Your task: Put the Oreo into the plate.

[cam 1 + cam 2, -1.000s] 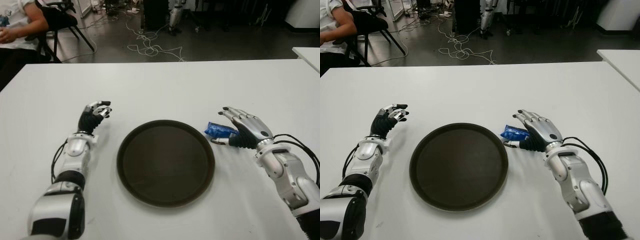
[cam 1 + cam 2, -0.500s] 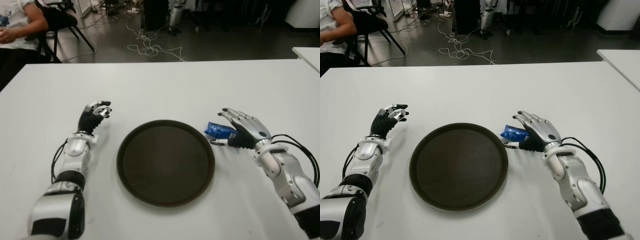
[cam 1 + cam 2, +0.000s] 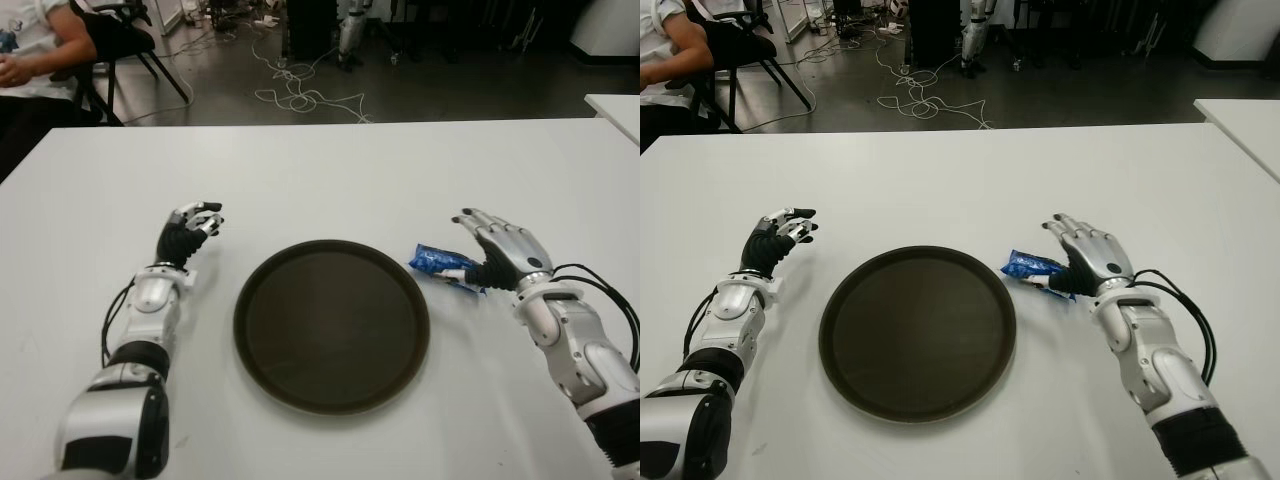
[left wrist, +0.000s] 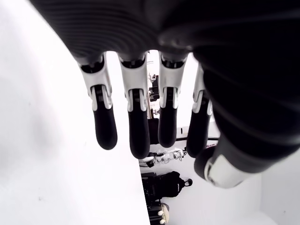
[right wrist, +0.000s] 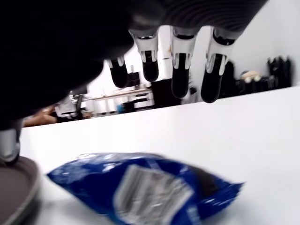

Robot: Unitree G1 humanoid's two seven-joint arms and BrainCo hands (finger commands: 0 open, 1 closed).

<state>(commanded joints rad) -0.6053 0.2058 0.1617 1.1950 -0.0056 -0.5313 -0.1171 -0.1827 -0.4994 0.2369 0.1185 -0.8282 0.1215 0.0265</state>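
Note:
The Oreo [image 3: 441, 265] is a blue packet lying on the white table [image 3: 330, 170], just off the right rim of the dark round plate [image 3: 330, 330]. My right hand [image 3: 480, 250] is at the packet's right end, fingers spread above it and thumb low beside it. The right wrist view shows the fingertips [image 5: 180, 84] held clear over the Oreo [image 5: 140, 190], not closed on it. My left hand [image 3: 190, 232] shows to the left of the plate, fingers relaxed and holding nothing. Nothing lies in the plate.
A person [image 3: 30, 50] sits on a chair beyond the table's far left corner. Cables [image 3: 300, 95] trail on the floor behind the table. A second white table's corner [image 3: 615, 105] shows at the far right.
My right hand has shifted a little to the right and turned, so more of the blue packet shows. The left hand and the plate have not moved.

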